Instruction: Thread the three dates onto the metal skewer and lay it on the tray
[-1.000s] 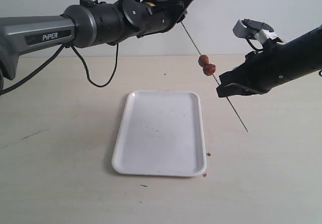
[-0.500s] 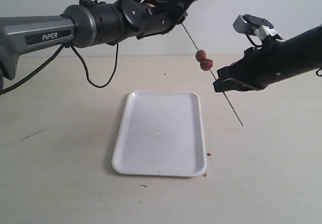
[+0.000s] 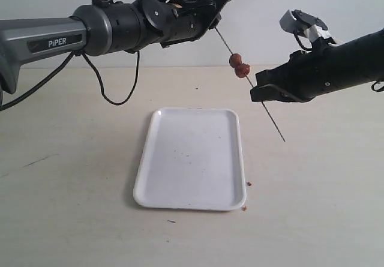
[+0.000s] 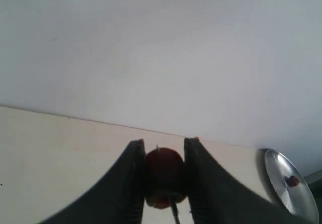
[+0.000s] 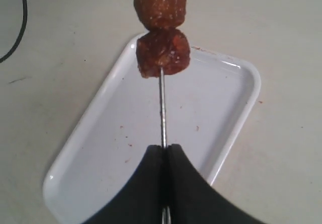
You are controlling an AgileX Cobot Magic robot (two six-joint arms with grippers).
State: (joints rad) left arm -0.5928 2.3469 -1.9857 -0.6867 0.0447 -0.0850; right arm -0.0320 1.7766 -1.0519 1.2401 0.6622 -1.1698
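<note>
The thin metal skewer (image 3: 264, 107) slants in the air above the table, right of the white tray (image 3: 189, 159). Two dates (image 3: 239, 66) sit threaded on it, one against the other; the right wrist view shows them (image 5: 162, 30) above the tray (image 5: 100, 148). My right gripper (image 3: 258, 93) is shut on the skewer (image 5: 162, 108) below the two dates. My left gripper (image 3: 219, 6) holds the third date (image 4: 163, 176) at the skewer's upper end, its fingers (image 4: 133, 173) pressed on both sides. The skewer's tip pokes out of that date.
A round metal dish (image 4: 287, 181) with one small dark piece in it shows at the edge of the left wrist view. Brown crumbs (image 3: 246, 195) lie by the tray's near right corner. A black cable (image 3: 111, 87) loops from the left arm.
The right gripper has carried the skewer up and to the left, sliding it further toward the left gripper. The two threaded dates rose with it. The left arm barely moved.
</note>
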